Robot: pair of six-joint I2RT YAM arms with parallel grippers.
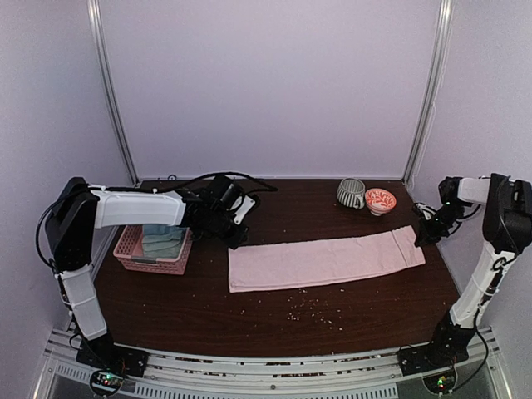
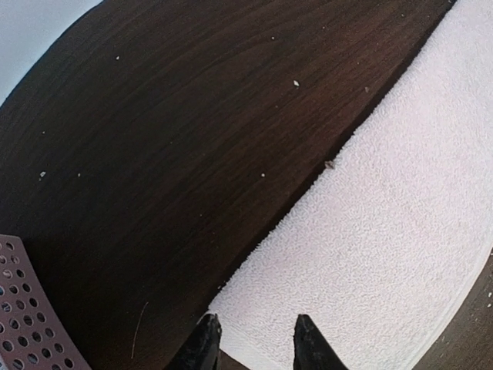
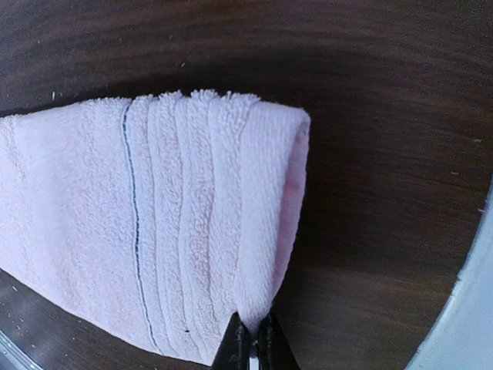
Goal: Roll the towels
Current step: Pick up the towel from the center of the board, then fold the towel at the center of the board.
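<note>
Pink towel point(image 1: 324, 259): it lies flat as a long, narrow strip across the middle of the table point(image 1: 208, 320), which we judge suits rolling from one short end toward the other.
Right gripper point(image 3: 254, 343): its fingers are pressed together on the towel's right-hand end, pinching the hem. The last bit of cloth curls up and over, and we take this as the start of the first turn of the roll.
Left gripper point(image 2: 254, 348): its jaws are partly spread and hold nothing. It hovers just over the towel's far left corner, probably to pin that end so the strip does not slide.
Basket point(image 1: 125, 249): it sits left of the towel, under the left arm. It holds folded blue-green cloths point(image 1: 162, 241); we cannot tell whether the mint towel is among them.
Mug point(image 1: 350, 193) and bowl point(image 1: 381, 200): they stand together behind the towel's right half, clear of the rolling path.
Stage: early, we judge; no towel is rolled yet.
</note>
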